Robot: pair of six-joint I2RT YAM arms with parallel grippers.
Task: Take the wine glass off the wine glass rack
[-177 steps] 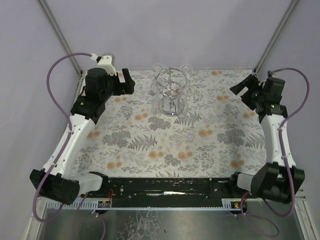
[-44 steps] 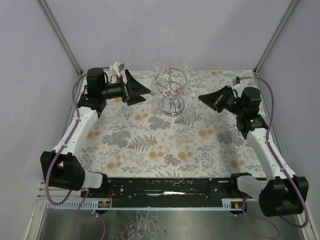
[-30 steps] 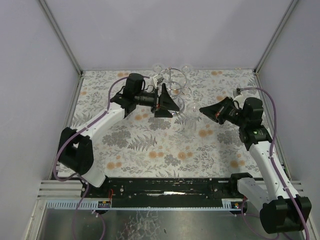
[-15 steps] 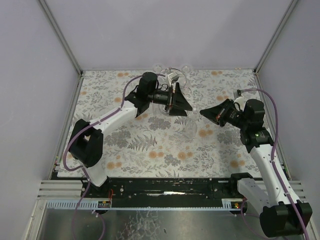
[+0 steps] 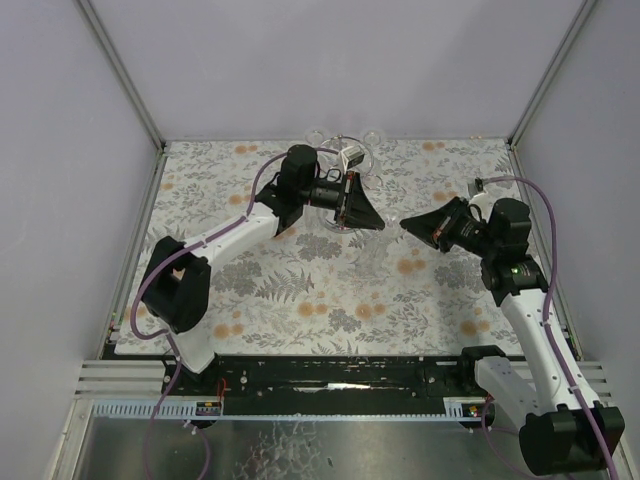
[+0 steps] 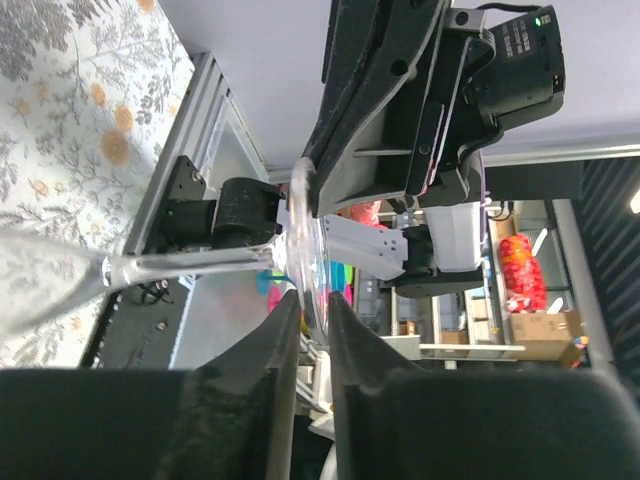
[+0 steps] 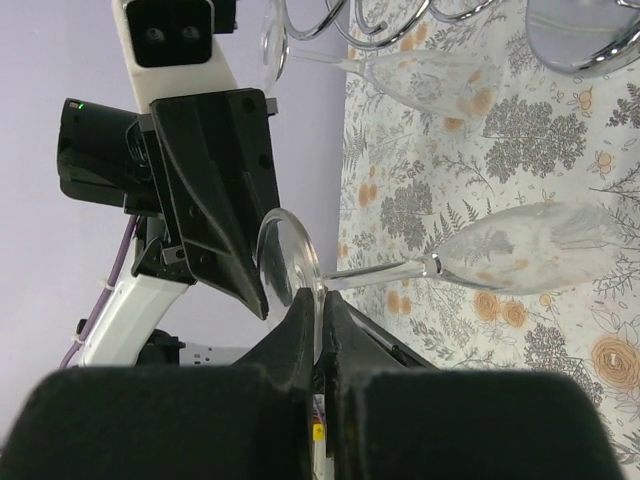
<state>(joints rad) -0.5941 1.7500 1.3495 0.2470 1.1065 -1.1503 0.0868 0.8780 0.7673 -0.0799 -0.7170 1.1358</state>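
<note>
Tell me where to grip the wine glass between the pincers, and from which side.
Grip the wine glass by its foot rim, edge-on from the side: bowl toward the table, the thin flat foot sits uppermost, wider than the stem. The right pincer pinches that rim; the left pincer brackets the opposite edge.

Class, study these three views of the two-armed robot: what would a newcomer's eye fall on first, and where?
A small clear stemmed wine glass, hanging bowl-down over the floral tablecloth, right of centre. The black right gripper pinches its round foot while the black left gripper straddles that foot from the opposite side. Just beside them stands the shiny chrome wire wine glass rack, another glass hanging from its loops.
</note>
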